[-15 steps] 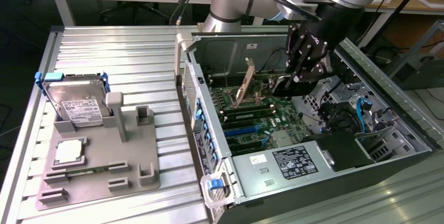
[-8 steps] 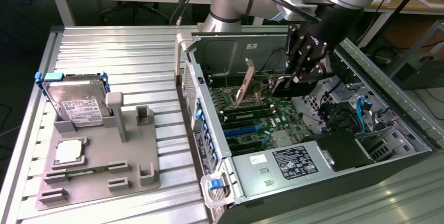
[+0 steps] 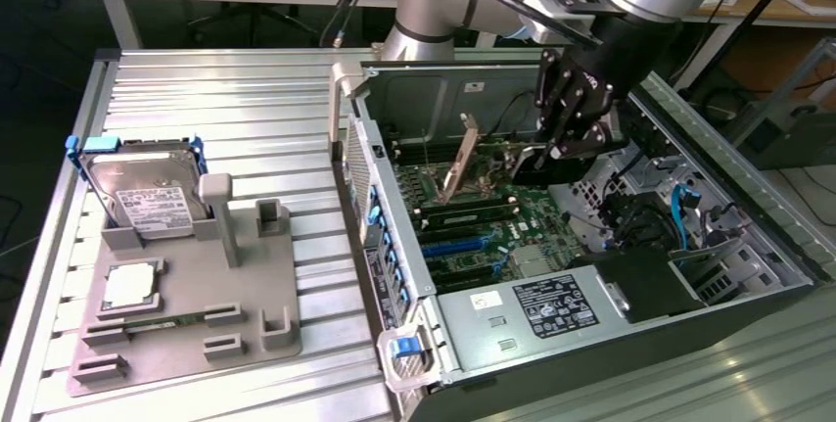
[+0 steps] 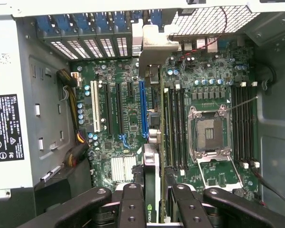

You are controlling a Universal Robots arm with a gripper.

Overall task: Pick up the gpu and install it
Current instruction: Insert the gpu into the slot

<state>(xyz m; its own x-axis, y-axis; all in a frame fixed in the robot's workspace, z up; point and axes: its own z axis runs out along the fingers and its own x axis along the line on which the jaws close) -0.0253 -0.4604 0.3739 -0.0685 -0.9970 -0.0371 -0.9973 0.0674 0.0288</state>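
Arm reaches down into the open computer case (image 3: 731, 275), which lies on its side on the ribbed metal surface (image 3: 209, 79). Gripper (image 3: 555, 153) hangs over the motherboard (image 3: 503, 236). In the wrist view the gripper (image 4: 152, 204) has its fingers (image 4: 132, 204) partly closed, pinching the edge of the gpu (image 4: 152, 180) between them.

The gpu (image 3: 460, 163) is held edge-on above the motherboard, tilted, its silver bracket (image 4: 154, 45) toward the slotted rear wall of the case. It hangs roughly over the blue slot (image 4: 143, 107); whether it touches the slot, cannot tell.

On the exterior view's left, a grey holder (image 3: 183, 314) carries a hard drive (image 3: 147, 192) standing upright in a blue frame.
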